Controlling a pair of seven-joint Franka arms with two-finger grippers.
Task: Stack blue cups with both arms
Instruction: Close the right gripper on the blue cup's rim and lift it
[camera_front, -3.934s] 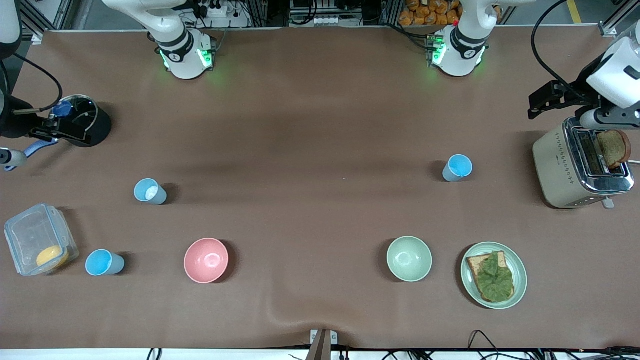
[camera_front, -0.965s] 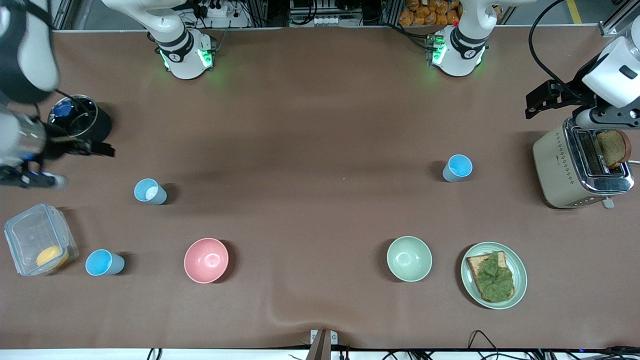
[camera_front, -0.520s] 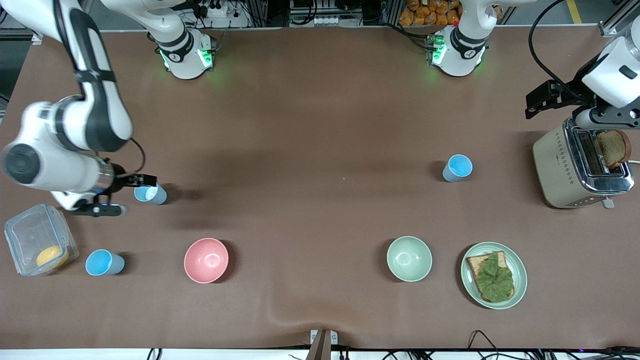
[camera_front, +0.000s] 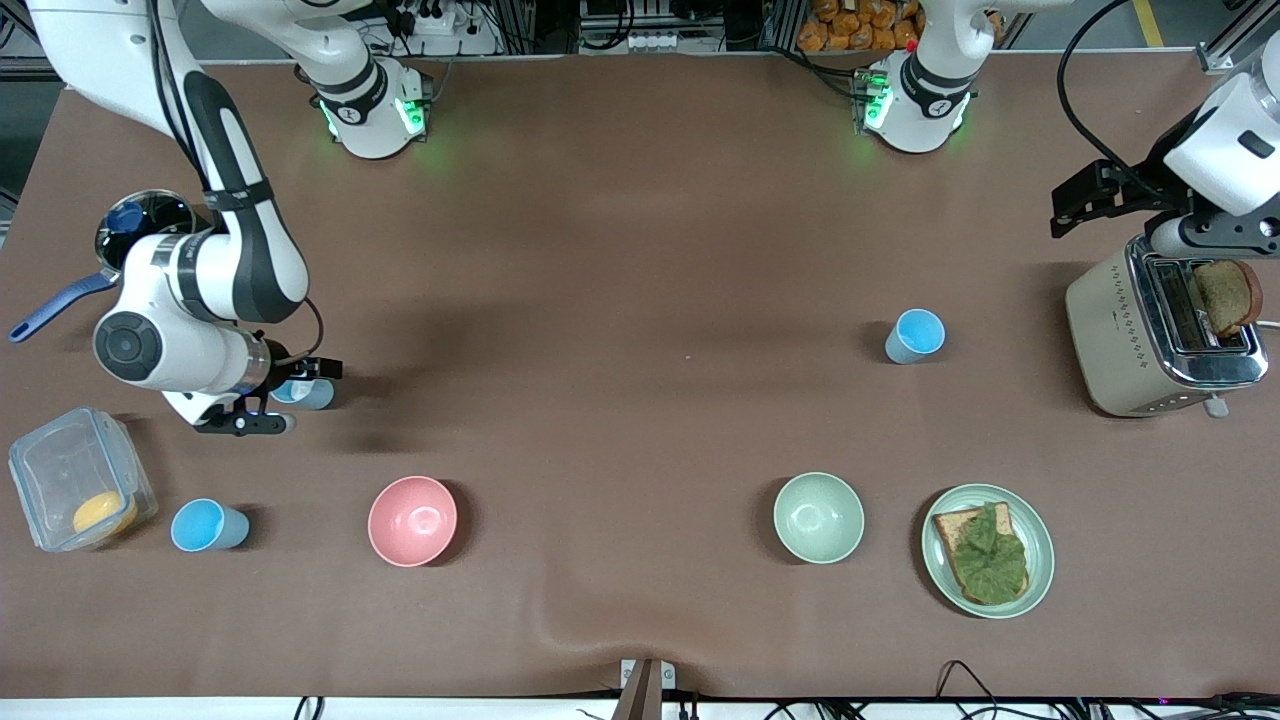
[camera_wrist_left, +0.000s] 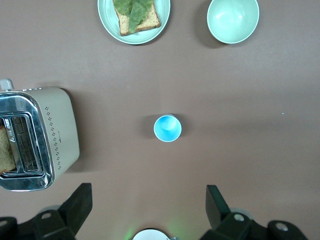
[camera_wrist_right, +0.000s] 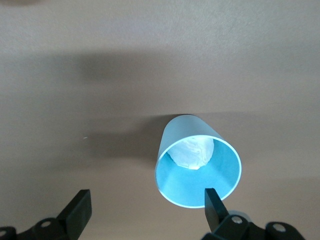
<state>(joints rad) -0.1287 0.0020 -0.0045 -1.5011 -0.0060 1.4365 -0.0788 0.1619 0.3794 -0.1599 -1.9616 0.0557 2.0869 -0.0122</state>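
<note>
Hovering my right claw (camera_front: 268, 397) at middle left of the front view, fingers apart, unclamped, beside a blue cup (camera_wrist_right: 198, 161). My left claw (camera_wrist_left: 145, 207), also apart, hangs high over another blue cup (camera_wrist_left: 167, 128). Third cup (camera_front: 208, 526) stands lower left.

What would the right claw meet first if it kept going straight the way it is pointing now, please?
Most likely the blue cup with the white lump inside. The right claw is open, one finger clear of the cup, the other at its rim. Depth is unclear, so that finger might strike the rim first.
</note>
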